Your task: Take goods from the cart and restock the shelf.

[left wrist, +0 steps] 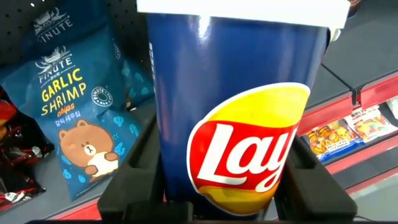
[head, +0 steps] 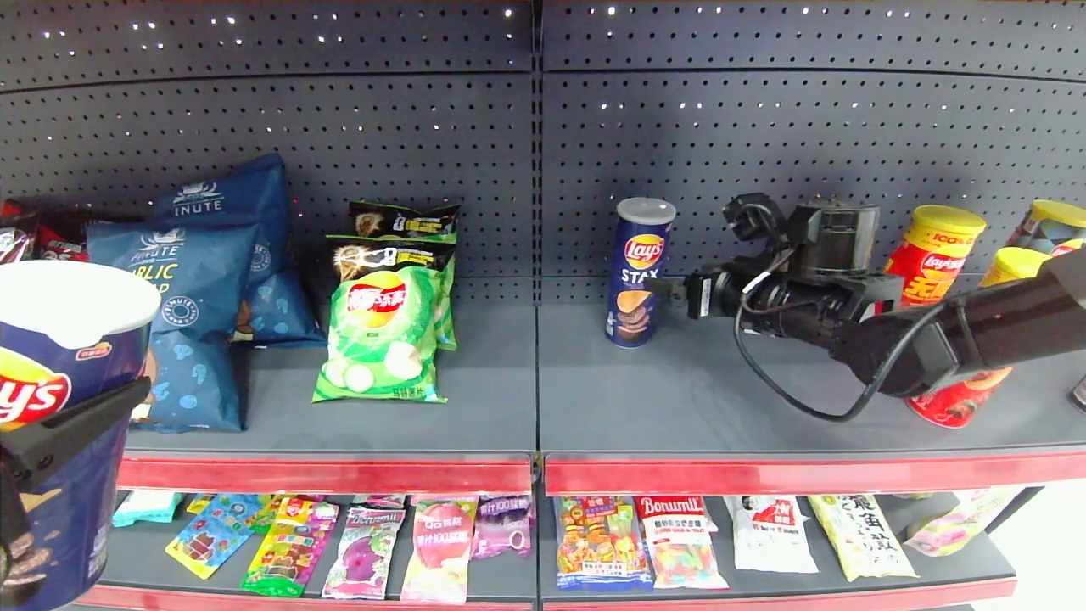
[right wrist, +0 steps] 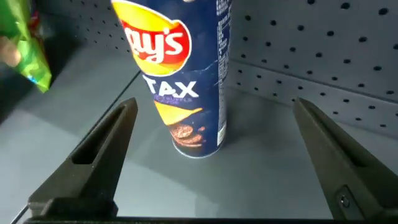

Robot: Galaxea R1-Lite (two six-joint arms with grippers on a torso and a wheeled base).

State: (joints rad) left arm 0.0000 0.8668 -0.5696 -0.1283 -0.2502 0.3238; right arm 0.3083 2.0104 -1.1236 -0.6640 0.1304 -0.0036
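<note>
Head view: the right gripper (head: 676, 295) hangs just right of the standing blue can (head: 639, 271), far back on the shelf (head: 696, 407). Right wrist view: its fingers (right wrist: 99, 155) are spread wide, touching neither side of that can and holding nothing. Left wrist view: the left gripper (left wrist: 225, 163) is clamped on a second blue can (left wrist: 236, 93), near left, before the blue bags (left wrist: 68, 118). Bare shelf runs between the green bag (head: 382, 339) and the standing blue can, forward to the red front edge (head: 764, 473). Red cans (head: 933, 255) stand at right.
</note>
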